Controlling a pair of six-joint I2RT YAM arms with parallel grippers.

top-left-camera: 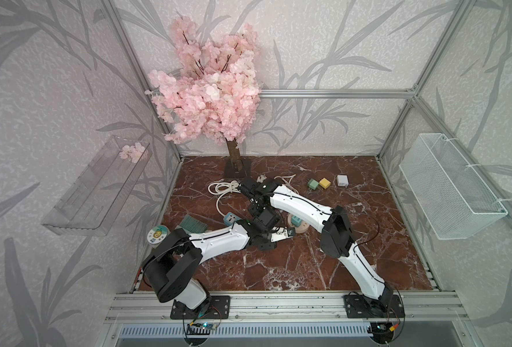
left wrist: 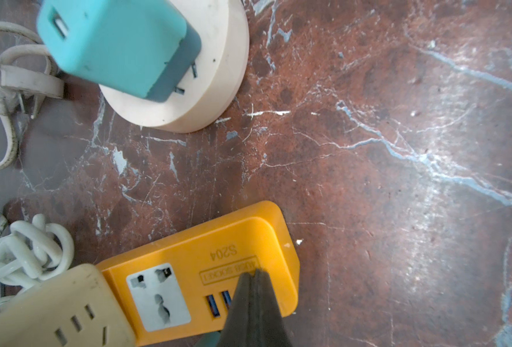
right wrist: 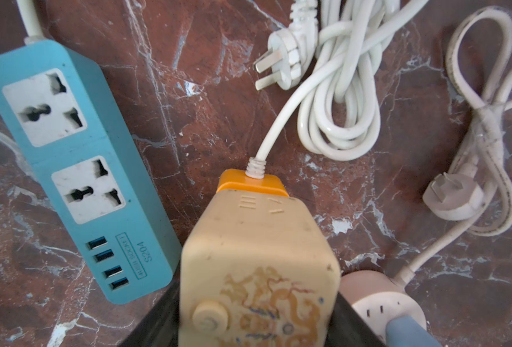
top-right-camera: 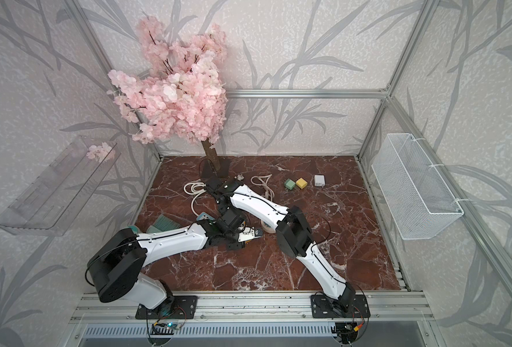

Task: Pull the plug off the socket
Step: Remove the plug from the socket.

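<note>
The cream plug (right wrist: 257,255) sits in the orange power strip (left wrist: 233,240) at its cord end, and the right jaws are clamped on the plug's sides. The left jaws, together, press on the strip's USB end. Best to pull straight up off the strip without rocking, with the strip held pinned to the worktop.

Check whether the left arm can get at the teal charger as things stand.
Probably yes: the teal charger stands close by on the round socket, bare tabletop between. But the left fingers are shut, tips on the orange power strip.
</note>
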